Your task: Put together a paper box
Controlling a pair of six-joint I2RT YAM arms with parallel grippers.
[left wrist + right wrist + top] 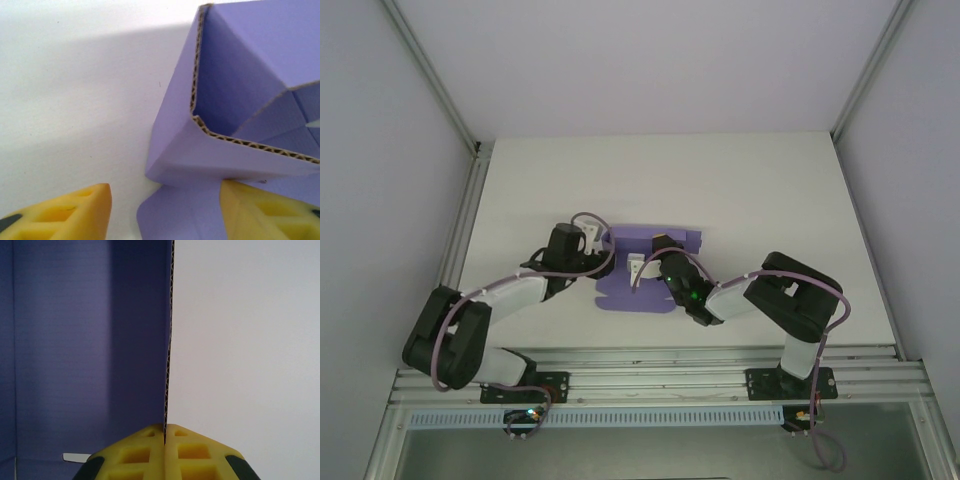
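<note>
The partly folded purple paper box [620,296] sits on the white worktop [750,190] at the centre of the top view. The right gripper [165,432] is closed, pinching the corrugated edge of an upright wall. The left gripper [165,210] is spread wide at the box's corner, at the bottom of its wrist frame, and holds nothing.

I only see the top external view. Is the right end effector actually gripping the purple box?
Observer: Yes. The right wrist view shows the right end effector pinched shut on the edge of an upright wall of the paper box.
Operator: And the left one?
Observer: The left end effector is open, jaws apart at a raised corner of the box, not closed on it.
Operator: Is the card plain?
Observer: Its cut edge shows corrugated fluting.
</note>
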